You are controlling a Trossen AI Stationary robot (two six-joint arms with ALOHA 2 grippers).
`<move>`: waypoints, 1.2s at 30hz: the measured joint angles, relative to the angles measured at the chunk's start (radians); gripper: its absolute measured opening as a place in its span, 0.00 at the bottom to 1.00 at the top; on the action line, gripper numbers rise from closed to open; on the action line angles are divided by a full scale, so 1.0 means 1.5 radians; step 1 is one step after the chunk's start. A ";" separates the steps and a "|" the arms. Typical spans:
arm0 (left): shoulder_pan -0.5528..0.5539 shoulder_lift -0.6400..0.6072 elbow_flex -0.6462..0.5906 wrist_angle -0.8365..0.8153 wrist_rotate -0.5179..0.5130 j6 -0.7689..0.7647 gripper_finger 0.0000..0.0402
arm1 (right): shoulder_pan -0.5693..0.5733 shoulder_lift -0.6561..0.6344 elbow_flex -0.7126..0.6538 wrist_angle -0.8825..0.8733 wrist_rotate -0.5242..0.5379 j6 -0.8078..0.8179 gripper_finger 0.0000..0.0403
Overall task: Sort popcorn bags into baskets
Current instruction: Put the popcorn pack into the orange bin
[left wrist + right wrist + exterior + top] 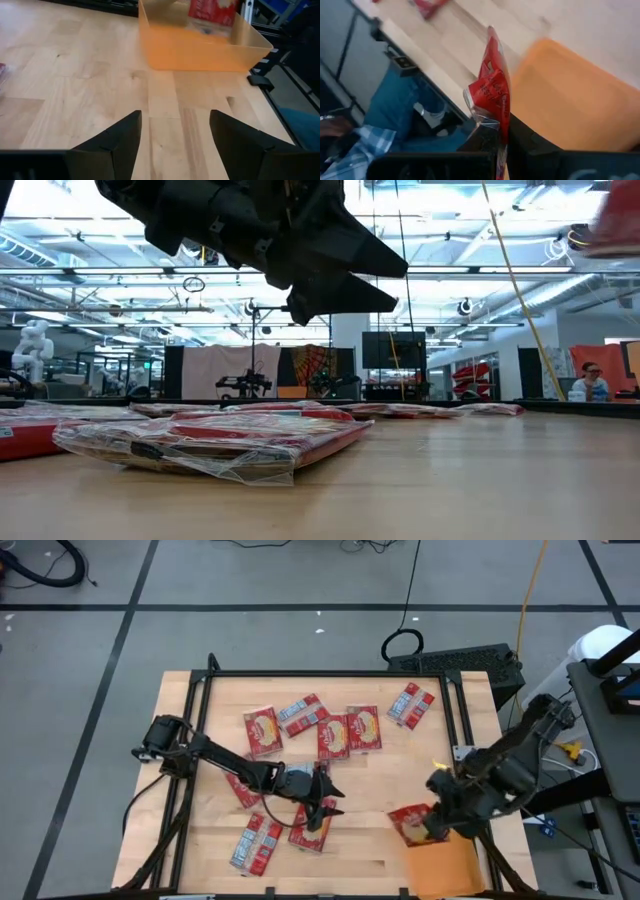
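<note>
Around the table (200, 850) runs a dark metal frame (330, 673), and a black keyboard (455, 663) sits just past the far right corner. The orange basket (445, 865) lies at the near right corner. Above its far end the right pincer (432, 830) is clenched on a red popcorn bag (410, 823), held on edge in the right wrist view, where a person's jeans and plaid sleeve show beyond the table edge. The left pincer (322, 808) hangs released, jaws spread, over a bag near the near edge's middle; its wrist view shows only bare wood between the fingers (117, 145) and the basket (200, 50) beyond, with the held bag above it. About 8 more red bags (350, 732) lie scattered over the far and left parts of the table, some with cream pictures, others with grey-white panels. The low view alone shows a crinkled clear wrapper on the nearest bag (215, 442) and a seated person far behind.
</note>
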 joint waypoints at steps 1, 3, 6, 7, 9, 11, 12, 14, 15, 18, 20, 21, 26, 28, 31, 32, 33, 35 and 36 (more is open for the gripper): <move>-0.003 0.000 0.000 0.000 0.000 0.000 0.60 | 0.013 0.000 0.000 -0.021 -0.001 0.027 0.00; -0.006 0.000 0.000 0.000 0.000 0.000 0.60 | 0.039 0.000 0.000 -0.061 -0.004 0.085 0.00; -0.010 0.000 0.000 0.000 0.000 0.000 0.60 | 0.072 0.002 -0.008 -0.090 -0.015 0.165 0.00; -0.011 0.000 0.000 0.000 -0.001 0.000 0.60 | 0.079 0.002 -0.014 -0.091 -0.015 0.182 0.00; -0.011 0.000 0.000 -0.001 -0.001 0.001 0.60 | 0.091 0.002 -0.033 -0.091 -0.014 0.211 0.00; -0.011 0.000 0.000 -0.007 -0.001 0.007 0.60 | 0.097 0.002 -0.054 -0.073 -0.015 0.229 0.00; -0.011 0.000 0.000 -0.012 -0.001 0.008 0.60 | 0.098 0.002 -0.065 -0.060 -0.014 0.236 0.01; -0.011 0.001 0.000 -0.015 -0.002 0.008 0.60 | 0.099 0.002 -0.085 -0.034 -0.014 0.240 0.01; -0.011 0.001 0.000 -0.015 -0.002 0.009 0.60 | 0.099 0.002 -0.096 -0.017 -0.013 0.240 0.02; -0.011 0.001 0.000 -0.014 -0.002 0.016 0.60 | 0.099 0.002 -0.125 0.032 0.000 0.240 0.02; -0.011 0.001 0.000 -0.014 -0.002 0.024 0.60 | 0.099 0.002 -0.144 0.058 0.004 0.243 0.02; -0.011 0.001 0.000 -0.014 -0.002 0.027 0.60 | 0.099 0.002 -0.154 0.068 0.004 0.247 0.02; -0.011 0.001 0.000 -0.014 -0.002 0.039 0.60 | 0.099 0.003 -0.198 0.114 0.003 0.259 0.02; -0.011 0.001 0.000 -0.014 -0.001 0.043 0.60 | 0.099 0.003 -0.212 0.132 0.004 0.259 0.02; -0.011 0.001 0.000 -0.014 -0.001 0.047 0.60 | 0.099 0.002 -0.223 0.149 0.003 0.265 0.02; -0.011 0.001 0.000 -0.014 -0.001 0.048 0.60 | 0.099 0.002 -0.225 0.150 0.003 0.271 0.02; -0.011 0.001 0.000 -0.014 -0.001 0.048 0.60 | 0.099 0.002 -0.226 0.150 0.003 0.276 0.02; -0.011 0.001 0.000 -0.014 -0.001 0.050 0.60 | 0.099 0.002 -0.226 0.147 0.004 0.280 0.02; -0.011 0.001 0.000 -0.014 -0.001 0.053 0.60 | 0.099 0.002 -0.226 0.144 0.004 0.283 0.02</move>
